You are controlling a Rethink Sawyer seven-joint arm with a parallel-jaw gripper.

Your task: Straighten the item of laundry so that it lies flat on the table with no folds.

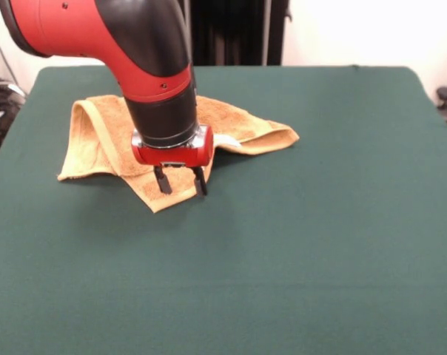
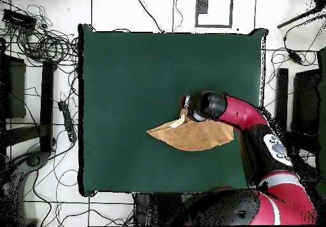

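Note:
The mustard-yellow towel (image 1: 94,140) lies crumpled and folded over on the far left part of the green table (image 1: 320,222), with a white tag (image 1: 228,140) showing beside the arm. My gripper (image 1: 181,182) hangs just above the towel's near pointed corner, and its two black fingers (image 1: 162,180) stand apart and hold nothing. In the overhead view the towel (image 2: 194,137) is a folded wedge near the table's (image 2: 127,72) right side, with the gripper (image 2: 186,103) at its upper edge. The arm hides the towel's middle.
Cables (image 2: 44,46) and power strips lie on the floor left of the table in the overhead view. Dark stands (image 2: 283,91) are at the right. The robot's pedestal (image 1: 231,33) stands behind the table's far edge.

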